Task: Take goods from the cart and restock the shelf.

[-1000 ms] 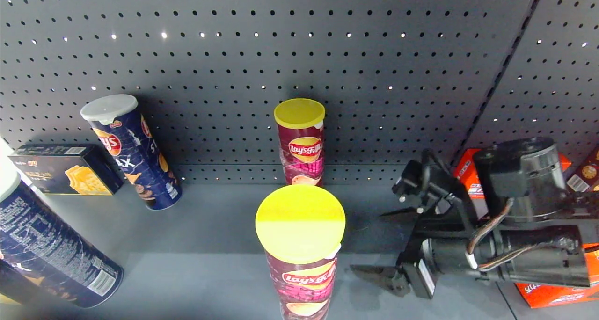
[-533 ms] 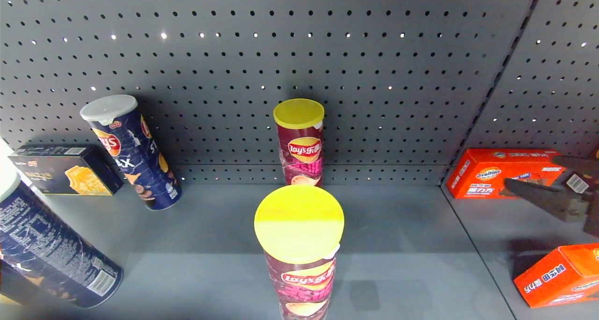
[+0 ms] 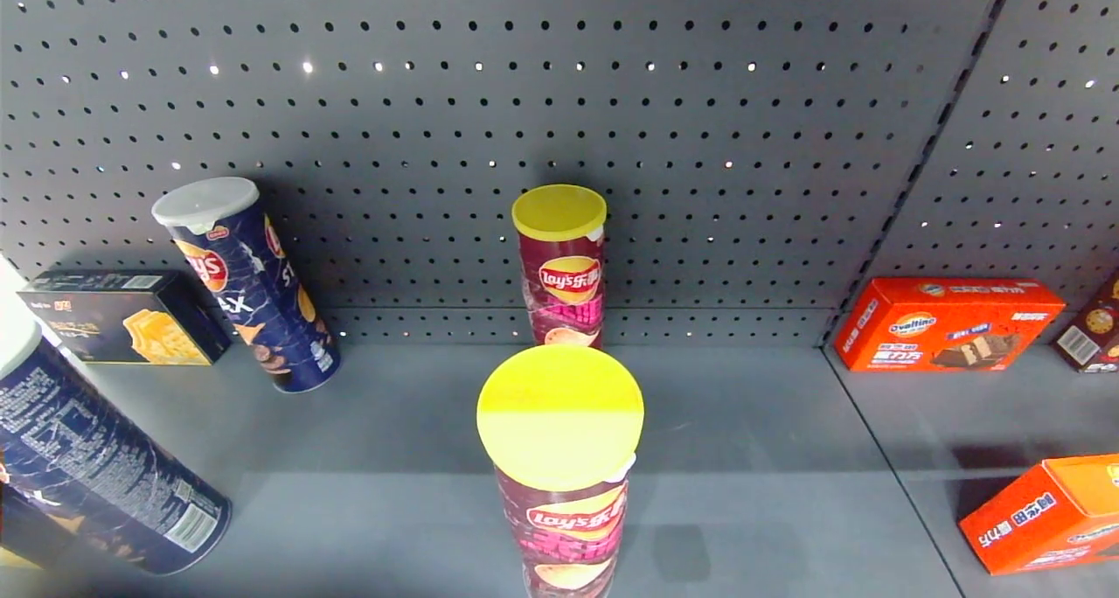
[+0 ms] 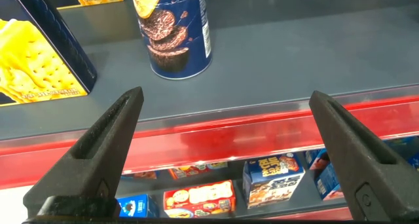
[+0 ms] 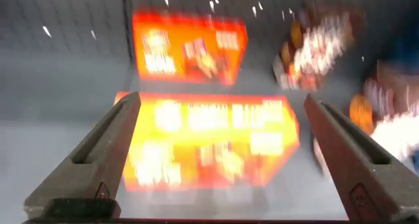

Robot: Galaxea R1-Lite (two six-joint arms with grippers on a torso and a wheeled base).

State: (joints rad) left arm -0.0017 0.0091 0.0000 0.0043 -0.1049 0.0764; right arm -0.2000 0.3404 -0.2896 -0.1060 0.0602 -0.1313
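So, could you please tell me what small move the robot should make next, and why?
Probably draw the right gripper back from the shelf to fetch another item: it is open and empty, facing the orange box, and the left gripper is open and empty too. The near yellow-lidded can already stands upright on the shelf, with nothing touching it.
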